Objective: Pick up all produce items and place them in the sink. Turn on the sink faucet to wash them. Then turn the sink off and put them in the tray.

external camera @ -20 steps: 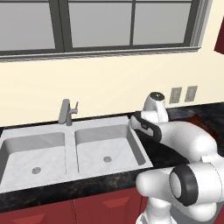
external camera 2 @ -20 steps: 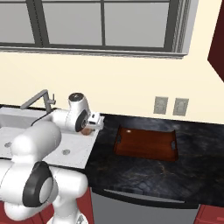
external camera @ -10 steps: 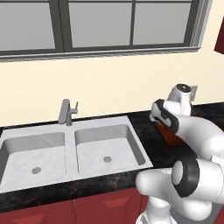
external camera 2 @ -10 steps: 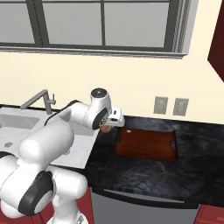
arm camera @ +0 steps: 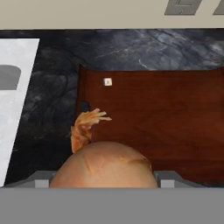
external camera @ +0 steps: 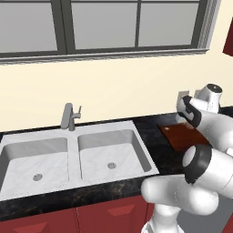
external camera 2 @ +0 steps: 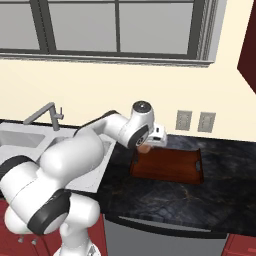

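My gripper [external camera 2: 148,145] clamps the onion [arm camera: 103,165], above the tray's [external camera 2: 170,167] sink-side edge | step: final transfer into tray | next: move farther over tray, lower, release.

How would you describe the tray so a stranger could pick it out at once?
Start at the double-basin sink under the window and follow the black counter to the right. The tray lies flat there below two wall outlets: a reddish-brown rectangular board, the counter's one red-brown patch.
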{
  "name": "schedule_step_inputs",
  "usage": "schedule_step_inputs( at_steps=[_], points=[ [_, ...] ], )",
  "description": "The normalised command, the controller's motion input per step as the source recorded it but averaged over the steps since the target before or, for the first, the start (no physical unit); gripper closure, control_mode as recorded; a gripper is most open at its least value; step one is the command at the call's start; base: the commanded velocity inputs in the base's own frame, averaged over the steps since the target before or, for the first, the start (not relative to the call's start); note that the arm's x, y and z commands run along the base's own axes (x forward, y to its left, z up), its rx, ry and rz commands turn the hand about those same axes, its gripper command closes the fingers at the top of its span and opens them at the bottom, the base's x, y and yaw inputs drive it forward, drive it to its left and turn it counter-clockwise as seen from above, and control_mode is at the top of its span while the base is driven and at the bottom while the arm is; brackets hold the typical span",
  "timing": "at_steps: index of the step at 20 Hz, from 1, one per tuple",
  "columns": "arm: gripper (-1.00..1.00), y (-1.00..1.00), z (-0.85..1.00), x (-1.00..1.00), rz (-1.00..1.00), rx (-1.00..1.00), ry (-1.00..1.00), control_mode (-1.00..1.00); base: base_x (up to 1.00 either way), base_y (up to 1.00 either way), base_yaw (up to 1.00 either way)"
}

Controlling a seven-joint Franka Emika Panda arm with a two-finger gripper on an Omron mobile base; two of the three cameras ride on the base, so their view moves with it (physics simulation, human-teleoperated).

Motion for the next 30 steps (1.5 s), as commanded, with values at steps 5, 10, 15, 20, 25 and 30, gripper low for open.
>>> schedule_step_inputs(
  at_steps=[5,10,15,20,25,30],
  points=[
    [1.00,-0.61,-0.26,0.23,0.00,0.04,0.07,-1.00,0.00,0.00,0.00],
    [1.00,-0.36,-0.49,0.39,0.00,0.01,0.11,-1.00,0.00,0.00,0.00],
    [1.00,-0.25,-0.44,0.44,0.00,0.00,0.13,-1.00,0.00,0.00,0.00],
    [1.00,-0.06,-0.45,0.42,0.00,0.00,0.13,-1.00,0.00,0.00,0.00],
    [1.00,0.00,-0.45,0.31,0.02,0.00,0.08,-1.00,0.00,0.00,0.00],
    [-1.00,0.00,-0.43,0.25,0.02,0.00,0.05,-1.00,0.00,0.00,0.00]
  ],
)
